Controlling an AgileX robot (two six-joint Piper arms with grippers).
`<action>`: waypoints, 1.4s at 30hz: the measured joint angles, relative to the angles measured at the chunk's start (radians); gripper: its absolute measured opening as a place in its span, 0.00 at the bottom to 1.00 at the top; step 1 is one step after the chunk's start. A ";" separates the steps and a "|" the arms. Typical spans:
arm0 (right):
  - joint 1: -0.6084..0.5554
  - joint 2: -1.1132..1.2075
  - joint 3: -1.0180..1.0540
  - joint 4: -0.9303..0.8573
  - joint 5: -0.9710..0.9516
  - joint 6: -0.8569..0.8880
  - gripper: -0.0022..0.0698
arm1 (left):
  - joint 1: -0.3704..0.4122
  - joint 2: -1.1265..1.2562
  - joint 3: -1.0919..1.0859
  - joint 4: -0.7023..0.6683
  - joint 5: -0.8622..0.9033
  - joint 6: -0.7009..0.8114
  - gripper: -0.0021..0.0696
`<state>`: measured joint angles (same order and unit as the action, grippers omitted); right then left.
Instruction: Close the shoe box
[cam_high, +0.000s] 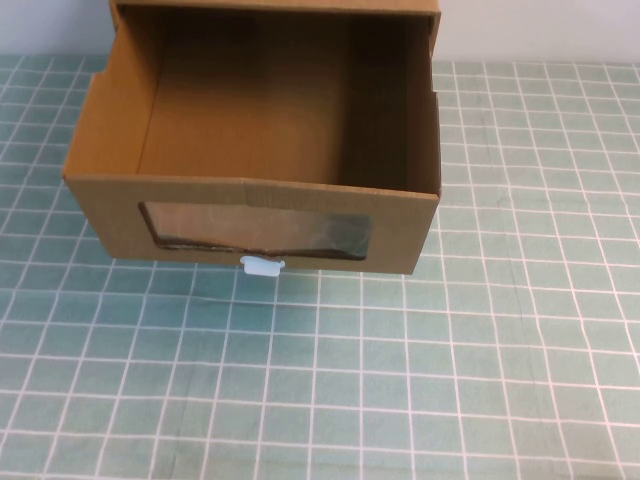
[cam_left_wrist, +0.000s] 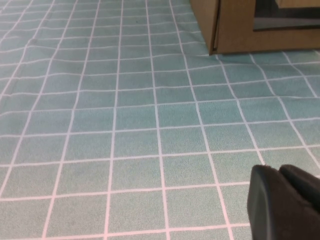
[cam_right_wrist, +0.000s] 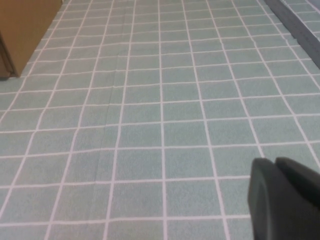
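L pincer (cam_left_wrist: 286, 200) raised, R pincer (cam_right_wrist: 285, 197) raised, left one still moving

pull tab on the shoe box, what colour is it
White pull tab, clearest in the high view.

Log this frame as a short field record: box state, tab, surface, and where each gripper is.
shoe box: brown cardboard, drawer pulled out toward the robot, interior empty
window: clear plastic, on the front panel
pull tab: white, below the window
surface: green grid mat
left gripper: raised over the mat, clear of the box, touching nothing
right gripper: raised over the mat, clear of the box, touching nothing
task status: not closed
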<state>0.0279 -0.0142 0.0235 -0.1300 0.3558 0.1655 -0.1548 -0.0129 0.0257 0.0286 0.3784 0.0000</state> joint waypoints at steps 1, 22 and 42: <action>0.000 0.000 0.000 0.000 -0.001 0.000 0.01 | 0.000 0.000 0.000 0.000 -0.006 -0.005 0.02; 0.000 0.000 0.004 -0.004 -0.961 0.000 0.01 | 0.000 0.000 0.000 -0.006 -0.754 -0.236 0.02; 0.000 0.000 -0.344 -0.018 -1.018 0.000 0.01 | 0.000 0.000 -0.279 -0.008 -0.966 -0.259 0.02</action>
<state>0.0279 -0.0142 -0.3209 -0.1476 -0.6619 0.1655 -0.1548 -0.0134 -0.2537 0.0205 -0.5875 -0.2586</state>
